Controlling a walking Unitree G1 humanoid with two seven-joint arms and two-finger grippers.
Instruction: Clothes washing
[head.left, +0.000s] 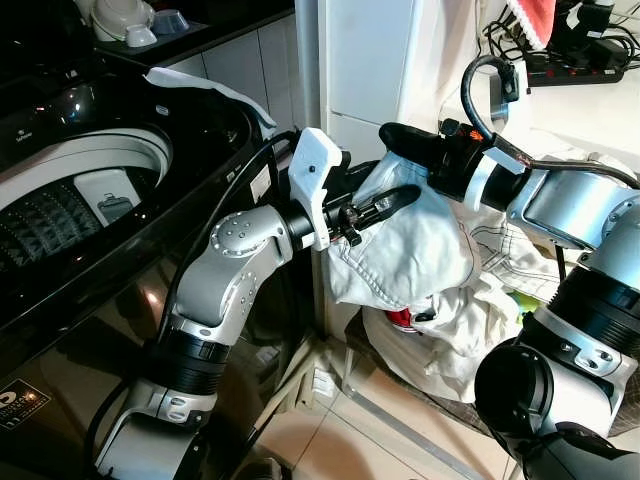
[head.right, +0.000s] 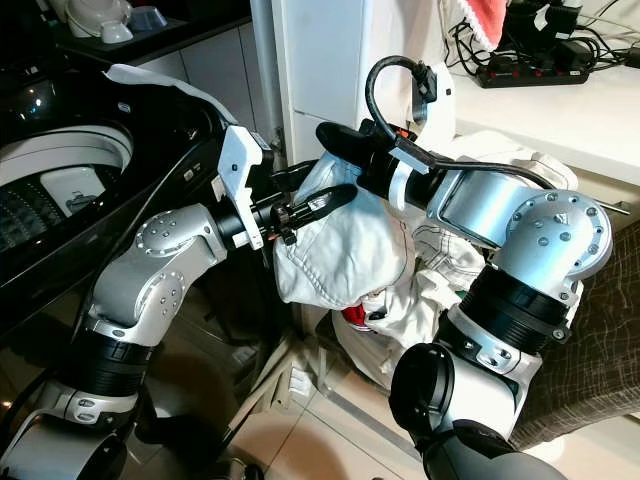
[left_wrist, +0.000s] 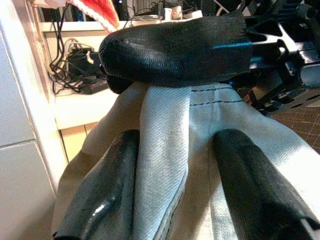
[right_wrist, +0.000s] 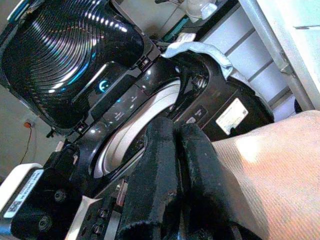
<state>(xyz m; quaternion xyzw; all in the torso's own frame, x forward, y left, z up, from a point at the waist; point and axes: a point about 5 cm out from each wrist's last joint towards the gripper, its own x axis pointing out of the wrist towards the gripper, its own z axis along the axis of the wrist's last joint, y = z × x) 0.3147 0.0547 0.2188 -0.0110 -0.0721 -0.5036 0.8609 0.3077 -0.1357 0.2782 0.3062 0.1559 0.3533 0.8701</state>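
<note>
Nearest the camera, the robot's two silver arms meet in mid-air over a pale tiled floor (head.left: 400, 420), only the right holding one off-white cotton garment (head.left: 410, 245) that hangs bunched between them. The left gripper (head.left: 385, 203) has its long black fingers spread apart on either side of a fold of the cloth, so the fabric hangs between them. The right gripper (head.left: 400, 135) has its fingers pinched together on the garment's upper edge. Just below lies a heap of white laundry (head.left: 470, 330) with a red patch. To the robot's left, beside the garment, stands the glossy black top-loading washing machine (head.left: 120, 230), lid raised, pale drum (head.left: 70, 170) exposed. The garment appears mid-transfer; next it likely needs carrying left over the drum and releasing.
</note>
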